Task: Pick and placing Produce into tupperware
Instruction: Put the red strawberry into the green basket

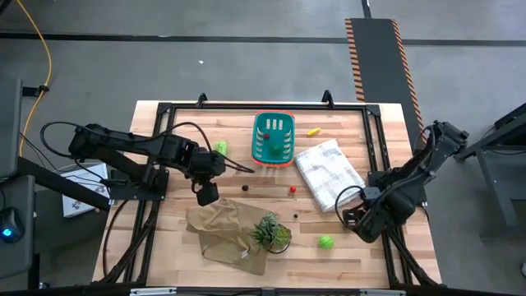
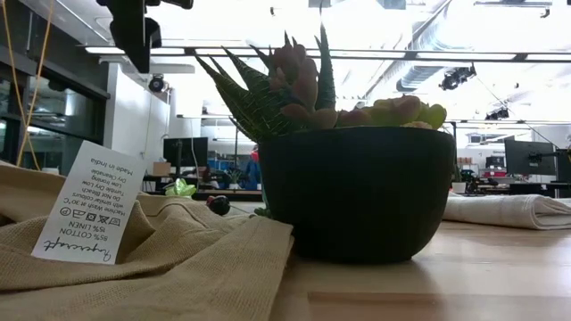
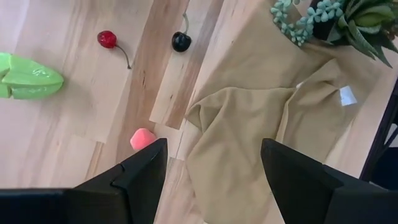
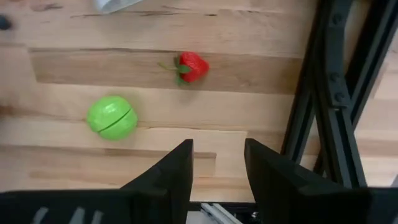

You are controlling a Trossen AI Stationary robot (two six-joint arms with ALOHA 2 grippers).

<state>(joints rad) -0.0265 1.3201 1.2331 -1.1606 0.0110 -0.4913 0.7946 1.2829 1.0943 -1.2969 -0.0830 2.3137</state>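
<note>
Teal plastic, slotted at the sides, the tupperware (image 1: 273, 138) is sitting at the far middle of the wooden tabletop (image 1: 173, 247), with something red lying inside it. A yellow piece (image 1: 313, 131) is lying just to its right, and a light green lump (image 1: 220, 148) is lying to its left, close to the left arm. A white checked cloth (image 1: 328, 173) is spreading out right of the basket, between it and the right arm.

Nearer the middle, a dark cherry (image 3: 181, 42) and a red cherry (image 3: 107, 39) are resting on bare wood, with a small pink piece (image 3: 142, 138) near them. A tan cloth (image 1: 220, 232) is lying crumpled on the near side, and the potted succulent (image 1: 271, 233) is standing at its right edge, filling most of the low view and hiding what lies behind it. A green ball (image 4: 112, 117) and a red strawberry (image 4: 190, 66) are lying near the right edge, on the near side.

The left gripper (image 3: 213, 168) is hovering over the edge of the tan cloth, its fingers standing partly apart and holding nothing. The right gripper (image 4: 217, 171) is hanging over the right side of the tabletop beside the dark frame rail (image 4: 323, 93), its fingers standing only a little apart with nothing between them.
</note>
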